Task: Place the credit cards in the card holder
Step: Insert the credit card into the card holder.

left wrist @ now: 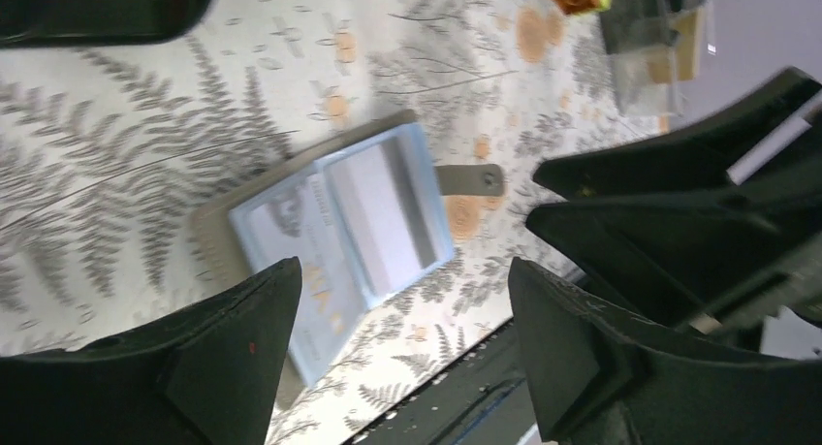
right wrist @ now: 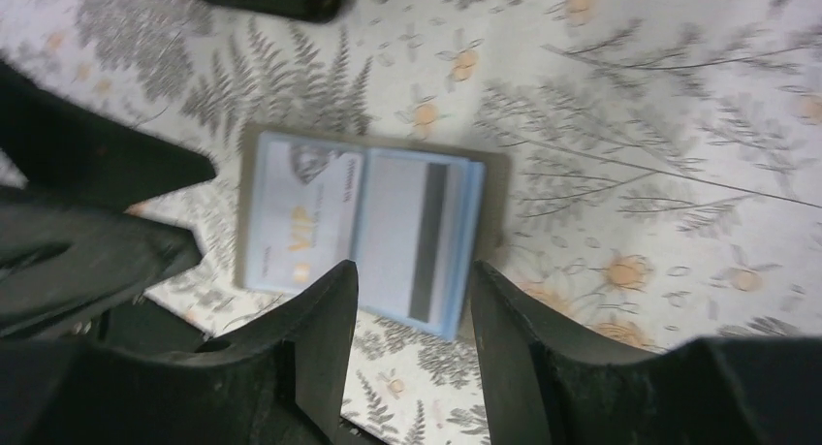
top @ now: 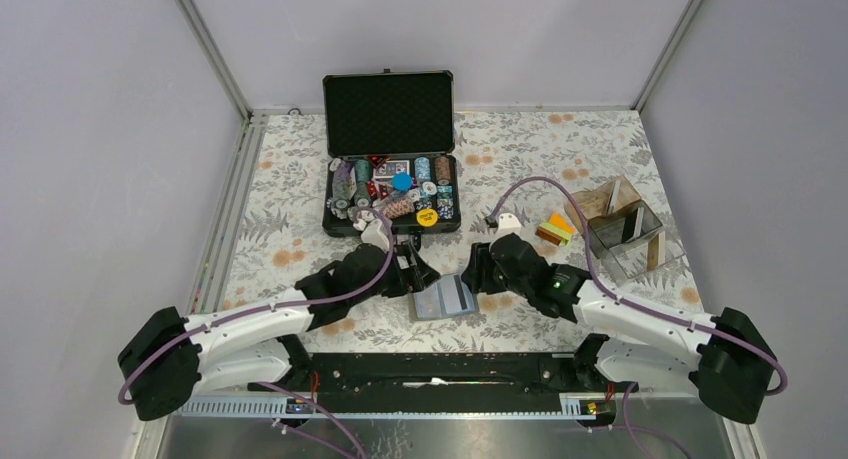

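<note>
The holder [top: 443,299] is spread open on the worktop [top: 290,209], at mid-front. The left jaws are held wide just beside it, nothing gripped; the right jaws are parted less, also empty. The cards [top: 556,228] are at the back, inside the open chip case. Through blur, something printed is perhaps tucked inside the holder.

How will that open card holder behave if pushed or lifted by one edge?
Likely slides rather than tips, since the card holder lies flat on the table. Lifted by one panel, it would probably flop at its fold.
</note>
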Available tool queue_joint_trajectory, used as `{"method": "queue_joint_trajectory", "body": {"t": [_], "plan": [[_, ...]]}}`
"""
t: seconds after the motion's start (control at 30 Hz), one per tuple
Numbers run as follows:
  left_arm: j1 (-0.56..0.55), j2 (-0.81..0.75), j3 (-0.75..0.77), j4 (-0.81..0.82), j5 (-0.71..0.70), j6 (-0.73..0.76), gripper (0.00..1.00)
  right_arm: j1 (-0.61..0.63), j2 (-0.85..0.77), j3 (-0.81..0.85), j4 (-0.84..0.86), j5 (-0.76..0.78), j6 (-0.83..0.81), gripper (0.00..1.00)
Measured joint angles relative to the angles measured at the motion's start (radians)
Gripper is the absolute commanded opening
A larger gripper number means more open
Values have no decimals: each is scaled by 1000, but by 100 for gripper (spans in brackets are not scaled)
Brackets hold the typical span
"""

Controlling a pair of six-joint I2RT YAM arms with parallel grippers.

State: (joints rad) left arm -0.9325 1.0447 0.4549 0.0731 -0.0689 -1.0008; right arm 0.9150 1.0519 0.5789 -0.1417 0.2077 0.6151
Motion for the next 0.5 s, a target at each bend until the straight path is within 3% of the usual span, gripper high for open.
{"method": "queue_joint_trajectory", "body": {"t": [0.17,0.33,0.5], "plan": [[24,-16,-37,-90,-41,-4,85,0,72,-5,69,-127,-23,46],[31,-15,-84,-124,-44,-21,69,0,160,-11,80,-149,-24,47],[31,0,-98,-108,-40,-24,59,-5,195,-27,83,-150,-23,42]]}}
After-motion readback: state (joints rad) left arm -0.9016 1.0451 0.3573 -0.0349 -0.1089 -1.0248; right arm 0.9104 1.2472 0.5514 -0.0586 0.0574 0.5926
